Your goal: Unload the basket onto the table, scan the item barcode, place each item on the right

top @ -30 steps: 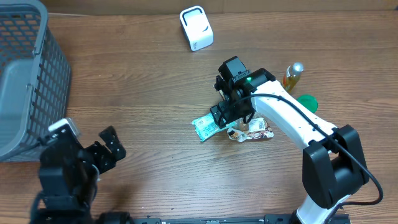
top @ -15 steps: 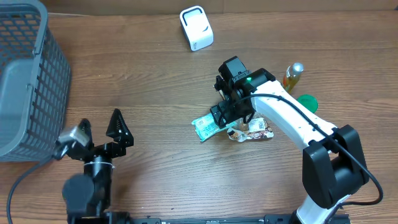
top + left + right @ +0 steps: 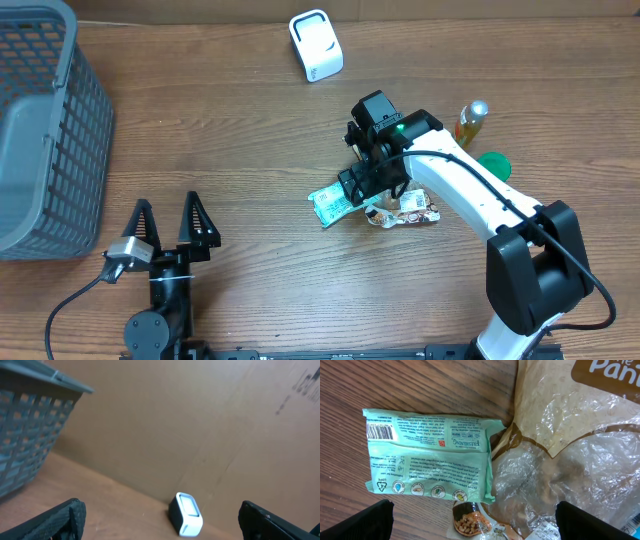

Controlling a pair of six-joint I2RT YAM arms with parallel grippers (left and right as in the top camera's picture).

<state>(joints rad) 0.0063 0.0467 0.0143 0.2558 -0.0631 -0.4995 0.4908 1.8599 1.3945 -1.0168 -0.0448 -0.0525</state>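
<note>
Packet point(image 3: 427, 455), green with its barcode facing up, lies on the table point(image 3: 250, 120) just below the right claw point(image 3: 372, 182), whose fingers are apart. Its long axis runs finger to finger. The left claw point(image 3: 168, 222), also spread, sits well apart.

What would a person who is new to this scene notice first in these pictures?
The white right arm bends over a pile of packets right of centre, jaws open above a mint-green packet with its barcode facing up. A grey mesh basket stands at the left edge, and a white scanner at the far edge.
</note>
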